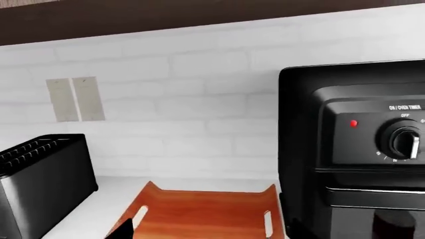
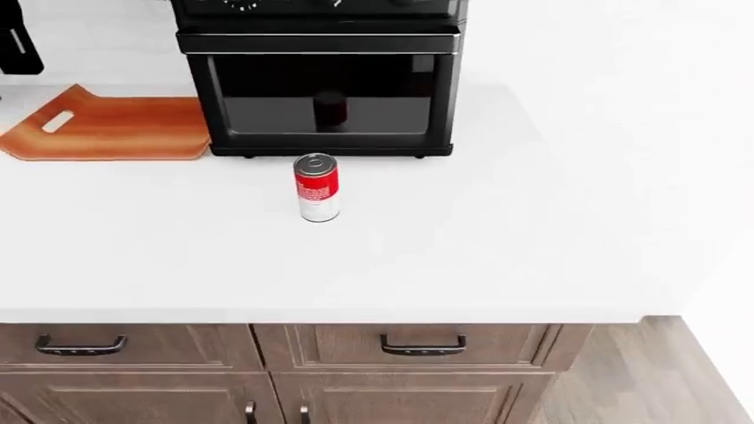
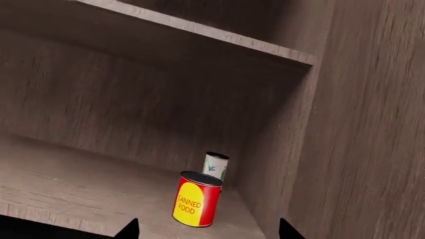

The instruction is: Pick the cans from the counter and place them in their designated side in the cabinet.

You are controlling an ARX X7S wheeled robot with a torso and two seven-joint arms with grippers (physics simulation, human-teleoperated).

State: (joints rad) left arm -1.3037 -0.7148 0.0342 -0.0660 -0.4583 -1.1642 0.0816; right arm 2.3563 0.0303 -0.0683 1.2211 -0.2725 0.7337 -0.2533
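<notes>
Here, my right gripper [image 3: 206,231] stands open, empty, before the shelved red-and-yellow can [image 3: 196,199] (done); the slimmer can [image 2: 316,187] remains on the counter [image 2: 531,256]; my left gripper's state I cannot tell.

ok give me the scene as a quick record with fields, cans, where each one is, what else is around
can on counter: red and white can, upright on the white counter, in front of the black oven
can in cabinet: red can with yellow label, upright on the cabinet shelf, near the side wall
behind it: a small pale can
other items: orange cutting board, toaster
grippers: right open and empty, left's state can't be told from any view
</notes>
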